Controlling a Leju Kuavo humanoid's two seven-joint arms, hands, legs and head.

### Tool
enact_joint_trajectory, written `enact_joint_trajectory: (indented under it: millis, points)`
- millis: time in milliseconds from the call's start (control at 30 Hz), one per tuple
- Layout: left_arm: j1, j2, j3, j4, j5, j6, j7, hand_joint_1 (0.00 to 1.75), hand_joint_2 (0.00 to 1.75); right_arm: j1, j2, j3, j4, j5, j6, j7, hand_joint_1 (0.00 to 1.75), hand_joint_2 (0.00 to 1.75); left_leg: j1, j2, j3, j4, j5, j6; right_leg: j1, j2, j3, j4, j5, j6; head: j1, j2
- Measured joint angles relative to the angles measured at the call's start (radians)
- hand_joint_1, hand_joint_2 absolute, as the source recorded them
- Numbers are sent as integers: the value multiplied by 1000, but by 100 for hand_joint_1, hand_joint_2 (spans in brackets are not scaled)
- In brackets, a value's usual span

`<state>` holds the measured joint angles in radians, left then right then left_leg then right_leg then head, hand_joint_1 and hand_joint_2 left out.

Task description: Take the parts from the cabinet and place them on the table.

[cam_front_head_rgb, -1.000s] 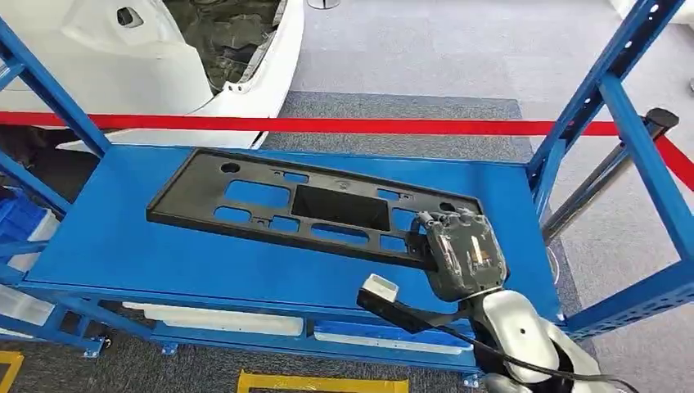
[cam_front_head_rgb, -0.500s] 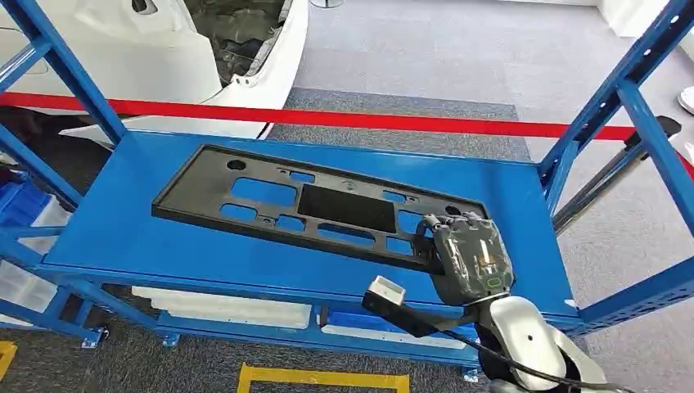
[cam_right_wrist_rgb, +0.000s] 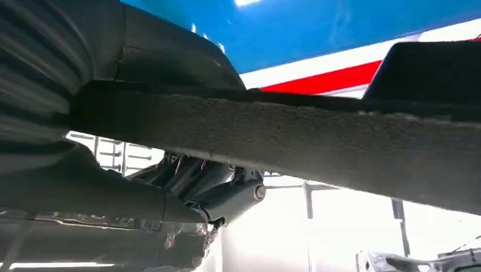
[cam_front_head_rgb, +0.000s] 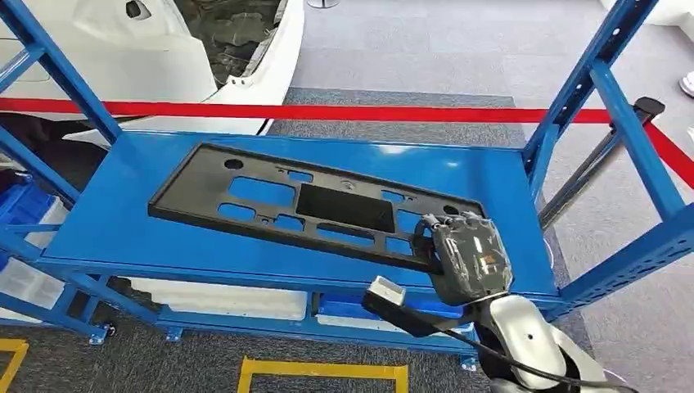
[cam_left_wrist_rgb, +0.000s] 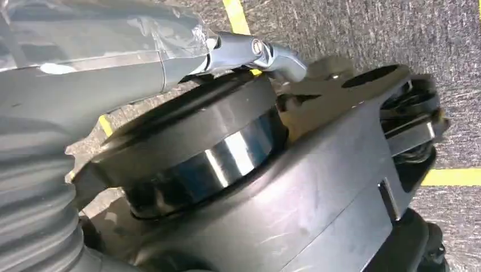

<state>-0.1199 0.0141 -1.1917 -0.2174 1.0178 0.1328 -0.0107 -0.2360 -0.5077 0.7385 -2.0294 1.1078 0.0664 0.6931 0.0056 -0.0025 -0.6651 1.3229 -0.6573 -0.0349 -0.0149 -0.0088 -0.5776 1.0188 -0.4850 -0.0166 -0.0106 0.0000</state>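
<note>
Head view showed the black panel [cam_front_head_rgb: 315, 209], a long flat plastic part with several rectangular cut-outs and a solid dark recess near its middle, held slantwise above the blue shelf [cam_front_head_rgb: 123, 229] of the cabinet. Its right end sat under the right hand [cam_front_head_rgb: 466, 255], whose grey fingers were curled over the near edge of the panel, gripping it. In the right wrist view the panel's rough-textured edge [cam_right_wrist_rgb: 295, 141] ran across the picture, with the thumb [cam_right_wrist_rgb: 170, 68] lying on one side of it and the darker fingers [cam_right_wrist_rgb: 227, 195] on the other, so the hand was clamped on the part.

The left hand [cam_left_wrist_rgb: 244, 48] appeared in the left wrist view, hanging over the carpet; whether its fingers were spread or curled could not be told.

The shelf was a smooth, glossy blue sheet, carried on perforated blue uprights [cam_front_head_rgb: 630, 131] at both sides. Below it, white trays [cam_front_head_rgb: 221, 299] sat on a lower level. Behind the cabinet a red barrier tape [cam_front_head_rgb: 368, 113] stretched across the room, and beyond it stood a white car body shell [cam_front_head_rgb: 98, 57]. The floor was grey carpet [cam_front_head_rgb: 425, 57] with yellow marking lines [cam_front_head_rgb: 323, 370] near the cabinet's foot.
</note>
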Motion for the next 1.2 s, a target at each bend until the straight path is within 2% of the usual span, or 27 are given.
enact_joint_trajectory:
  millis: [33,100,133,167,267,300,333,367,433,467,500,533,600,633,667,733,800,833,867,933,967,1000,1033,1067,1133,1167,1200]
  points:
    - [0,0,0,0,0,0,0,0,175,1,0,0,0,0,0,0,175,175,3,0,36,-48,26,-1,-1,0,-6,3,3,3,-3,0]
    - [1,0,0,0,-1,1,5,0,175,2,0,0,-1,0,0,0,175,175,10,0,148,-235,102,-4,-5,2,-18,16,6,9,-7,0]
    - [2,0,0,0,-1,1,5,0,175,2,0,-1,-2,0,-1,0,175,175,12,-2,169,-290,89,-3,-4,2,-25,21,7,15,-13,0]
    - [3,0,0,0,-1,1,5,0,175,2,-1,-2,-3,0,-1,0,175,175,6,-6,163,-299,99,5,1,3,-35,33,10,22,-21,0]
    - [4,0,-1,0,-1,1,5,0,175,3,-2,-2,-3,-1,-2,-1,175,175,0,-7,147,-286,109,25,-2,3,-41,28,27,43,-6,0]
    - [4,0,-1,0,-1,1,5,0,175,3,-3,-3,-3,-2,-3,-1,175,175,6,-3,140,-298,119,38,-3,4,-44,30,26,49,-7,0]
    - [2,0,-1,0,-2,1,6,0,175,4,-3,-3,-3,-5,-6,-1,175,175,6,1,136,-298,128,48,-6,4,-52,48,-7,53,-6,0]
    - [2,0,-1,0,-1,1,6,0,175,4,-3,-5,-3,-7,-11,-2,175,175,5,3,126,-299,135,57,-6,4,-68,99,-58,55,10,0]
    - [2,-1,-1,0,-1,1,6,0,175,5,-3,-5,-3,-10,-16,-4,175,175,1,5,105,-297,149,63,-7,4,-113,247,-156,59,23,0]
    - [2,-1,-1,0,0,1,6,0,175,5,-3,-5,-3,-10,-17,-4,175,175,-1,7,95,-295,155,64,-7,4,-124,303,-177,60,26,0]
    - [2,-1,-1,0,0,1,6,0,175,5,-3,-5,-3,-10,-17,-4,175,175,-3,7,86,-293,160,64,-6,4,-118,321,-171,59,27,0]
    - [2,-1,-1,0,0,1,6,0,175,5,-3,-5,-3,-10,-17,-4,175,175,-5,7,77,-290,165,64,-6,4,-89,295,-146,56,32,0]
    - [1,-1,-1,0,2,1,6,0,175,4,-3,-5,-3,-10,-17,-4,175,175,-7,6,67,-286,172,61,-1,5,22,130,-75,43,38,0]
    - [0,-1,-1,0,2,1,6,0,175,2,-3,-5,-3,-10,-17,-4,175,175,-6,6,66,-285,176,58,3,6,78,38,-65,33,43,0]
    - [-1,-3,-1,0,1,1,6,0,175,1,-3,-5,-4,-10,-18,-4,175,175,-11,6,61,-285,181,51,10,6,98,-4,-78,29,44,0]
    - [-1,-3,-1,0,1,1,5,0,175,-1,-3,-6,-5,-10,-19,-4,175,175,-6,6,59,-288,195,39,14,7,94,-16,-70,28,43,0]
    - [0,-3,-1,0,1,1,5,0,175,-2,-3,-6,-6,-12,-19,-4,175,175,-11,4,57,-295,207,24,8,6,90,-28,-52,15,45,0]
    - [-1,-3,-1,0,0,2,5,0,175,-5,-3,-5,-6,-14,-19,-4,175,175,-8,0,53,-279,182,18,2,0,84,-34,-41,11,42,0]
    - [0,-3,-1,0,0,2,5,0,175,-6,-3,-5,-7,-16,-20,-4,175,175,-7,0,37,-246,137,14,1,0,73,-35,-34,3,33,0]
    - [-1,-3,-1,0,0,2,2,0,175,-6,-3,-6,-7,-19,-20,-4,175,175,-3,0,-2,-107,35,5,1,-4,54,-30,-23,-3,13,0]
    - [-1,-3,-1,0,0,2,1,0,175,-6,-3,-5,-7,-20,-20,-4,175,175,-3,0,-17,-33,4,1,2,-5,43,-27,-17,-2,10,0]
    - [-2,-3,0,0,0,2,1,0,175,-6,-3,-5,-7,-21,-20,-4,175,175,-3,0,-16,2,6,-1,1,-6,32,-22,-12,-2,6,0]
    - [-2,-3,0,0,0,3,1,0,175,-6,-3,-5,-7,-21,-20,-4,175,175,-2,0,5,-7,30,-2,1,-6,21,-16,-8,0,2,0]
    - [-2,-3,0,0,0,5,1,0,175,-6,-3,-5,-7,-22,-20,-4,175,175,1,0,45,-57,67,-1,0,-6,9,-9,-6,2,-2,0]
    - [1,-3,-1,0,0,6,3,0,175,-9,-3,-5,-7,-27,-20,-4,175,175,6,0,152,-227,121,0,0,-5,-7,7,-2,8,-10,0]
    - [1,-3,-1,0,1,8,2,0,175,-12,-3,-5,-7,-27,-21,-4,175,175,4,-1,178,-284,102,4,5,-5,-17,16,-1,14,-15,0]
    - [1,-3,-1,0,1,10,2,0,175,-15,-3,-5,-7,-28,-21,-4,175,175,0,-2,177,-297,101,8,5,-5,-23,20,6,22,-17,0]
